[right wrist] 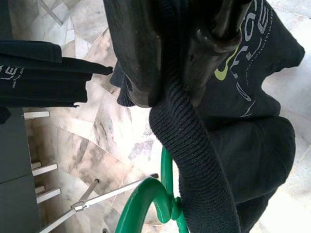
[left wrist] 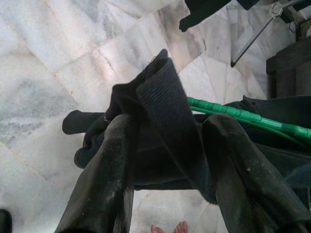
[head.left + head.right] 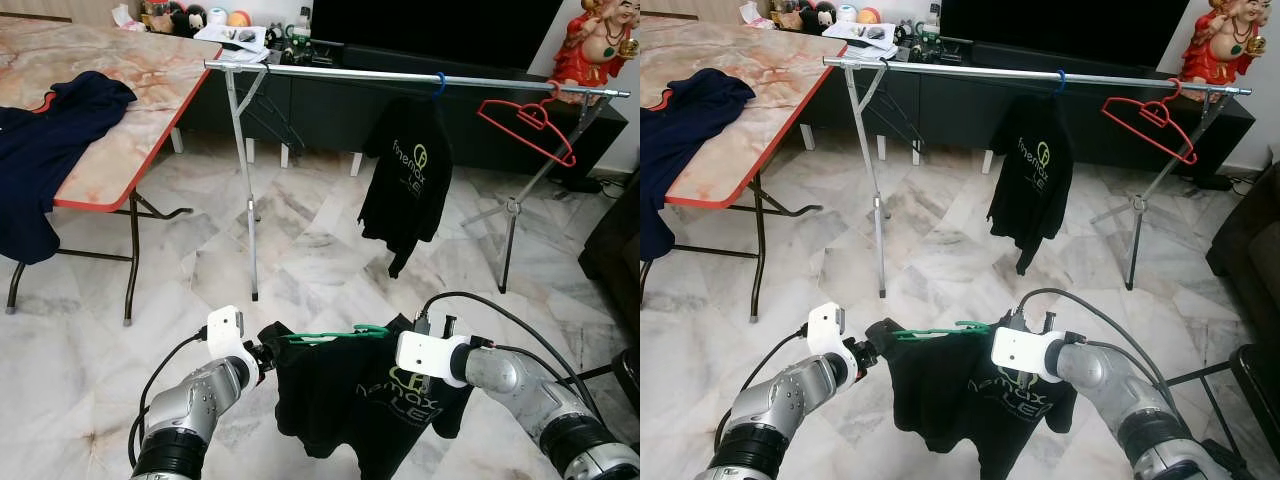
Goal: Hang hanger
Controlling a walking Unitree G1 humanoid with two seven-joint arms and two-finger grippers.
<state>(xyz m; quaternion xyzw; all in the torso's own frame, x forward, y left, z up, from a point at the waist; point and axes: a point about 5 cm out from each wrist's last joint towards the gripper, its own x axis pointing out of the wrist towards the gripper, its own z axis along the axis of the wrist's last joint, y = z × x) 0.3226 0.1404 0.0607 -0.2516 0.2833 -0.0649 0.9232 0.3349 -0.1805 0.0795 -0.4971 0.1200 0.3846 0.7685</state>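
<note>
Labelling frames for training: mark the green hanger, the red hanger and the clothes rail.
green hanger [image 3: 335, 334], left eye view, middle of its top bar.
red hanger [image 3: 528, 122], left eye view, its upper arm.
clothes rail [image 3: 340, 72], left eye view, bare middle of the horizontal bar.

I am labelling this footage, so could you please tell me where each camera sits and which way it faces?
Left eye view: on the head, looking forward and down at the clothes rail; both arms show.
Right eye view: the same scene.
Left wrist view: along the left gripper, holding the black shirt.
Right wrist view: along the right gripper, clamping the shirt's collar.
Shared: both wrist views show the green hanger.
</note>
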